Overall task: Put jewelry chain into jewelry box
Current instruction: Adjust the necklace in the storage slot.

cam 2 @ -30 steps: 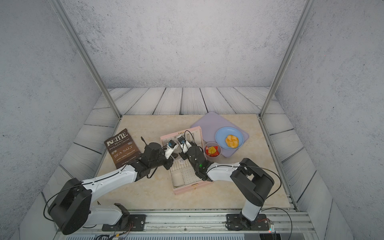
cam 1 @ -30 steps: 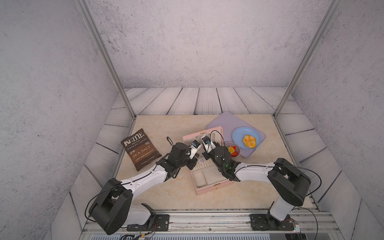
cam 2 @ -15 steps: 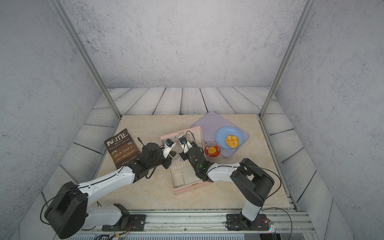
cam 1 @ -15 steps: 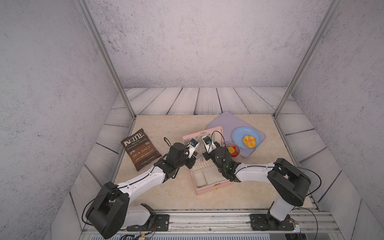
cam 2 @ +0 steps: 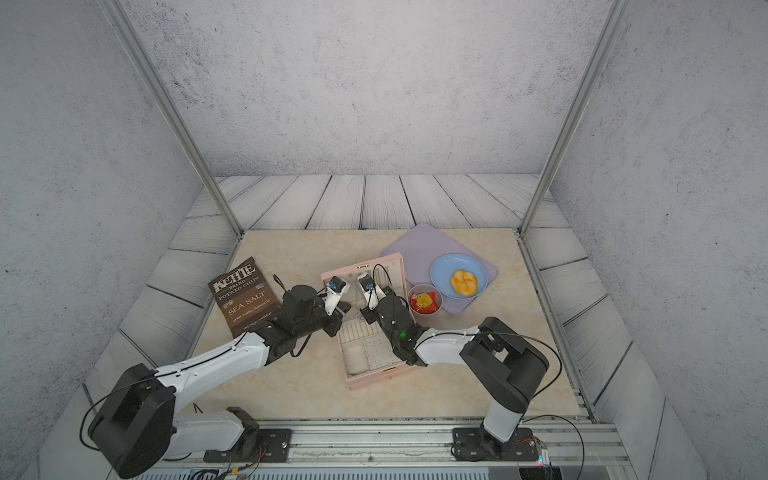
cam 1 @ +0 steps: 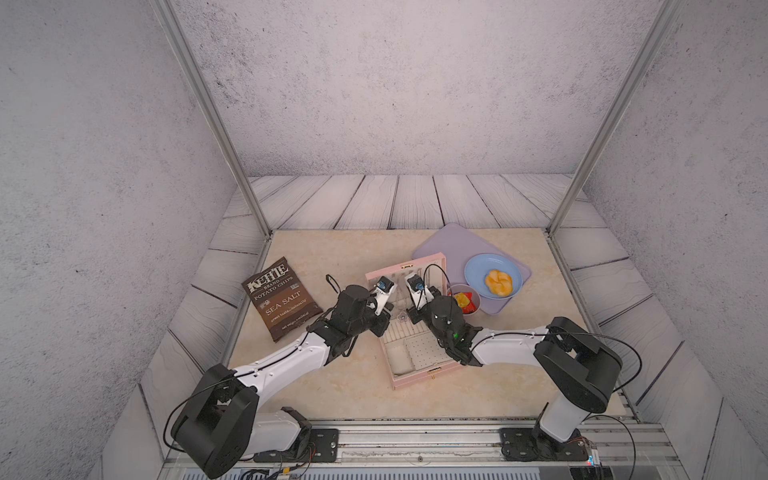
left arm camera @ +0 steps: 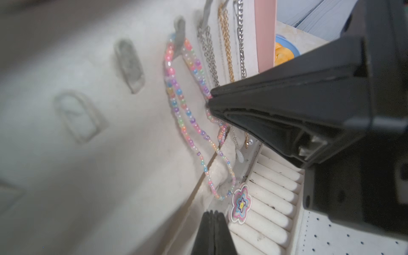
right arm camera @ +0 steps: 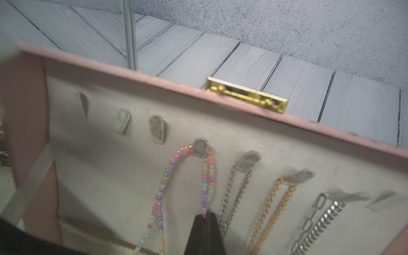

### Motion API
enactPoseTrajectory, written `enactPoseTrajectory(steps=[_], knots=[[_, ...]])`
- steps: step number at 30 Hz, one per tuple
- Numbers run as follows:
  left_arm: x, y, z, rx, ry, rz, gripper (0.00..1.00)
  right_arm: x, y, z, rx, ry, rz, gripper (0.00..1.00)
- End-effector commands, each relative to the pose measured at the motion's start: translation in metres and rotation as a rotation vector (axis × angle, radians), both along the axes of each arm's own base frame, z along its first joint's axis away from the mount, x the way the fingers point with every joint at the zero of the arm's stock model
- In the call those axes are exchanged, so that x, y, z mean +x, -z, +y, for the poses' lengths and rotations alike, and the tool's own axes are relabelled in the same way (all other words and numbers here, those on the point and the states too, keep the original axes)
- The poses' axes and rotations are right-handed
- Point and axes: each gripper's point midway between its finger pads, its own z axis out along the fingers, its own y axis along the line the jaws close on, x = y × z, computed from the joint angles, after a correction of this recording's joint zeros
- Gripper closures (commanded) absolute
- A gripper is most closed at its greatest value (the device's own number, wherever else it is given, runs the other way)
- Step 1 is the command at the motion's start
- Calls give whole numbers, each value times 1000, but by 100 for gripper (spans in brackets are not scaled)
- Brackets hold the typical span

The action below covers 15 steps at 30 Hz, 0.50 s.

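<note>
Right claw (left arm camera: 210, 102) on beaded chain (left arm camera: 179, 91), wrist views only

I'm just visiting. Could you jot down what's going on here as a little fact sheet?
Box: pink jewelry box, lid standing open
Lid hooks: beaded necklace, silver chain, gold chain hanging
Right gripper: shut, pinching a strand of the beaded necklace
Left gripper: shut, holding nothing
Flower charm: at the necklace's low end, over the ring rows
Elsewhere: chip bag, blue plate
</note>
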Motion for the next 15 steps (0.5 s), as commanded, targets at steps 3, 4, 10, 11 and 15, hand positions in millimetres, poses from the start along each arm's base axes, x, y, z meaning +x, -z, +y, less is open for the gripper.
enactPoseTrajectory(steps=[3, 4, 10, 11, 15], knots=[[2, -5, 5, -19, -21, -16, 100, -4, 14, -9, -14, 17, 41, 100], [2, -5, 5, -19, -20, -15, 100, -5, 15, -10, -14, 18, 44, 100], [2, -6, 5, -23, -18, -14, 100, -6, 17, -12, -12, 23, 48, 100], [2, -7, 5, -26, -18, -16, 100, -6, 18, -11, -12, 22, 50, 100], [3, -6, 5, -26, -19, -14, 100, -6, 21, -12, -8, 27, 55, 100]])
